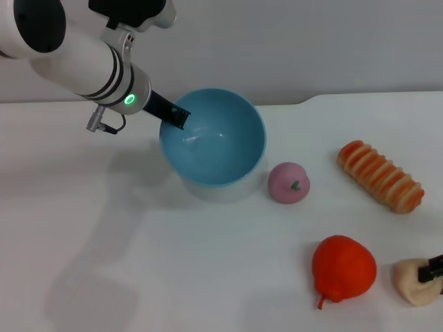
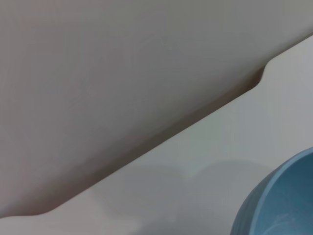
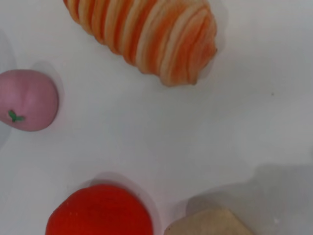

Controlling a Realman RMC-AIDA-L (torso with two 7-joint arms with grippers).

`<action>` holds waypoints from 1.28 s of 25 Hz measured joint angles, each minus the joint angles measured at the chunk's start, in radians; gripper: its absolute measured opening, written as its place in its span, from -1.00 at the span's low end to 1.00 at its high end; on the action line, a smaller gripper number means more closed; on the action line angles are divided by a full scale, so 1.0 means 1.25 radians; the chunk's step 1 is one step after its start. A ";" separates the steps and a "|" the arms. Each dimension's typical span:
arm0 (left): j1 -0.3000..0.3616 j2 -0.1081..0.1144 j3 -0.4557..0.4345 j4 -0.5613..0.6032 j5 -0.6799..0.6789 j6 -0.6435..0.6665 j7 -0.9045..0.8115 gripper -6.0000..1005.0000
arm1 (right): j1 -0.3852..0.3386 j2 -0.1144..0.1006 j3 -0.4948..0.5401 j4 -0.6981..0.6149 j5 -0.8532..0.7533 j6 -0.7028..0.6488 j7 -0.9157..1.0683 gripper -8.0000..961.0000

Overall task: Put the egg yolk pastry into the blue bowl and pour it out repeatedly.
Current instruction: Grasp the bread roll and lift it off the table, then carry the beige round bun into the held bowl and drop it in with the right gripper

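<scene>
The blue bowl is tipped with its opening facing the head camera, and nothing lies inside it. My left gripper is shut on its left rim, one finger reaching inside. A slice of the bowl also shows in the left wrist view. At the front right of the table lies the pale beige egg yolk pastry. My right gripper shows only as a black tip at the picture's edge, against the pastry's upper right side. In the right wrist view the pastry is just in sight.
A pink ball with a green mark lies right beside the bowl. An orange-and-cream striped bread roll lies at the right. A red fruit sits just left of the pastry. The white table's far edge meets a grey wall.
</scene>
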 joint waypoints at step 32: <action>-0.011 -0.003 0.000 0.007 -0.002 -0.054 -0.004 -0.99 | 0.060 0.028 -0.005 -0.222 0.251 -0.095 -0.169 -0.64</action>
